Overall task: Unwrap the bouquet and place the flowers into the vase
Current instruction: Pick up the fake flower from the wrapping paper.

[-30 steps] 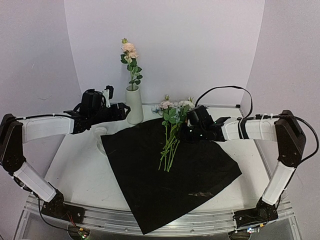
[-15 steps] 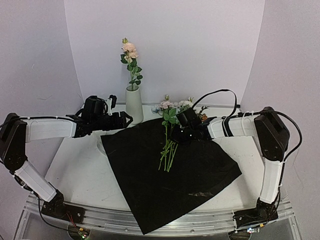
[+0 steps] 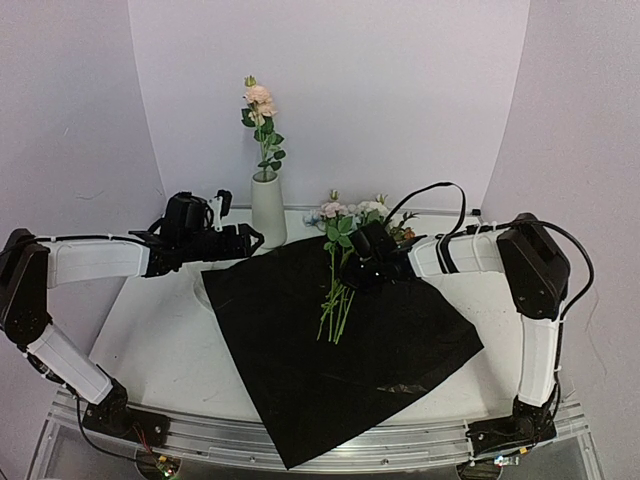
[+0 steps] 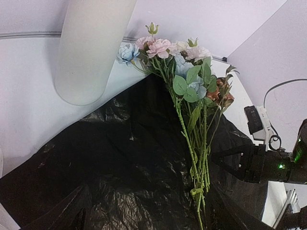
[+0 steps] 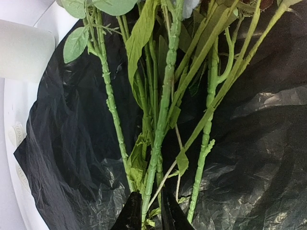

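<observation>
**R gripper** (image 5: 149,214): fingers (image 5: 132,213) partly open around green stems, on their lower half, in the flowers (image 3: 337,292). Gap is narrow. Neighbouring stems lie just beside the pads and are not seen inside them.

**L gripper** (image 3: 248,240): jaws wide apart, nothing between them. It hovers at the far-left edge of the black wrapping sheet (image 3: 340,360), near the vase (image 3: 267,210).

**Flowers:** loose bunch lying flat on the sheet, heads toward the back wall, cut ends toward the table's front edge. One pink bloom (image 3: 259,105) already stands in the vase.

**Handling (judged):**
- Artificial stems look light and prob. wire-cored, so springy, not brittle.
- Ribbed surface should give the pads purchase.
- Leaves may snag neighbours on the lift.
- Heads are top-heavy, so a hold nearer the cut end would let the bloom swing.
- Best hold approx. mid-stem, below the lowest leaves.
- Vase is tall, slim and narrow-mouthed, and looks easy to tip.

**Surface:** white table (image 3: 150,330). Sheet is crinkled and glossy, likely to slide.

**Room:** plain pale lilac backdrop (image 3: 400,100).
</observation>
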